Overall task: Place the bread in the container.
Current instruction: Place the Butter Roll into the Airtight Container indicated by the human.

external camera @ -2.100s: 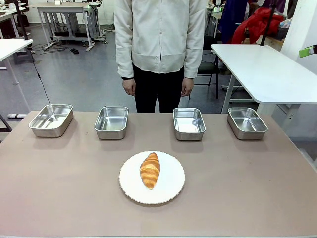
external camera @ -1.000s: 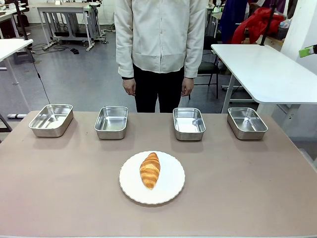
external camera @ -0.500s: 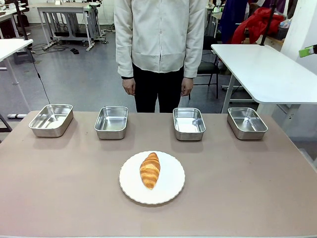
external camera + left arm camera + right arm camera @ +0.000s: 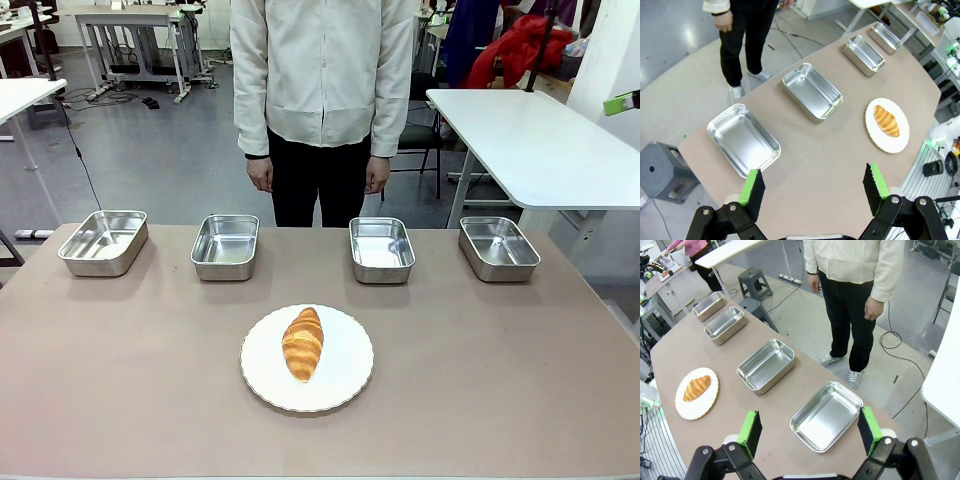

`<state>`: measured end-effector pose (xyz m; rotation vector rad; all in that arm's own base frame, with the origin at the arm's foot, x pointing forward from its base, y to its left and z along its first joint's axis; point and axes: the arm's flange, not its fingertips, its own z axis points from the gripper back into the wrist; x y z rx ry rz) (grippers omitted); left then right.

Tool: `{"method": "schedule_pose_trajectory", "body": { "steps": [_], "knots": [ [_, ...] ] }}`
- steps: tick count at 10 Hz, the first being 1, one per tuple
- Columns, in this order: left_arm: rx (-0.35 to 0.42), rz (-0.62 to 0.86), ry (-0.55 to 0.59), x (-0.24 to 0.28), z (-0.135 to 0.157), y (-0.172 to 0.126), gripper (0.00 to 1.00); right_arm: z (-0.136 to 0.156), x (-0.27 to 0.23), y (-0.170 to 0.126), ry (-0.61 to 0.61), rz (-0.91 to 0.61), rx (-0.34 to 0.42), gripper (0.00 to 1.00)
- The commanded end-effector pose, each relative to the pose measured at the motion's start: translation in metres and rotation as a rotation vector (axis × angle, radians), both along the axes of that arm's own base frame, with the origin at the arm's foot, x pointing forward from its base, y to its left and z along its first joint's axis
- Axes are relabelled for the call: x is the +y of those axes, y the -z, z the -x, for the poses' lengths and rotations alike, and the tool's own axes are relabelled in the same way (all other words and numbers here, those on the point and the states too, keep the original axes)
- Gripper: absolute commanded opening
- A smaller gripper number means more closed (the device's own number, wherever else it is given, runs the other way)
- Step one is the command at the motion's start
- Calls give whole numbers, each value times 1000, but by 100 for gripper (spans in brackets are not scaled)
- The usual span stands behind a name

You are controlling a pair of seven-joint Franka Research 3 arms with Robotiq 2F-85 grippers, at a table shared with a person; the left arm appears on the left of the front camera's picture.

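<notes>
The bread (image 4: pixel 303 343), a golden-brown croissant, lies on a round white plate (image 4: pixel 345 375) at the middle of the table. Behind it stand several alike steel trays in a row; which one is the container I cannot tell. The two middle trays (image 4: pixel 225 245) (image 4: pixel 381 249) are nearest the bread. In the left wrist view my left gripper (image 4: pixel 814 182) hangs open high above the table's left end, with the bread (image 4: pixel 886 120) far off. In the right wrist view my right gripper (image 4: pixel 809 422) is open above the right end tray (image 4: pixel 826 415), the bread (image 4: pixel 696 388) far away.
End trays (image 4: pixel 103 241) (image 4: pixel 498 247) sit near the far corners. A person (image 4: pixel 322 70) stands at the far edge, both hands hanging down. A white table (image 4: pixel 540 140) stands behind on the right. A grey stool (image 4: pixel 657 172) sits beside the table's left end.
</notes>
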<state>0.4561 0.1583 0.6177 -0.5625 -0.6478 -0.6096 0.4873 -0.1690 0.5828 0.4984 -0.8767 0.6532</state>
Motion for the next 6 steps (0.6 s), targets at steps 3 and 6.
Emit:
{"method": "schedule_pose_trajectory", "body": {
  "steps": [3, 6],
  "knots": [
    [-13, 17, 3, -1, 1, -1, 100, 1, 1, -2, -6, -4, -5, 100],
    [-13, 17, 3, -1, 1, -1, 100, 1, 1, -2, -6, -4, -5, 100]
  ]
}}
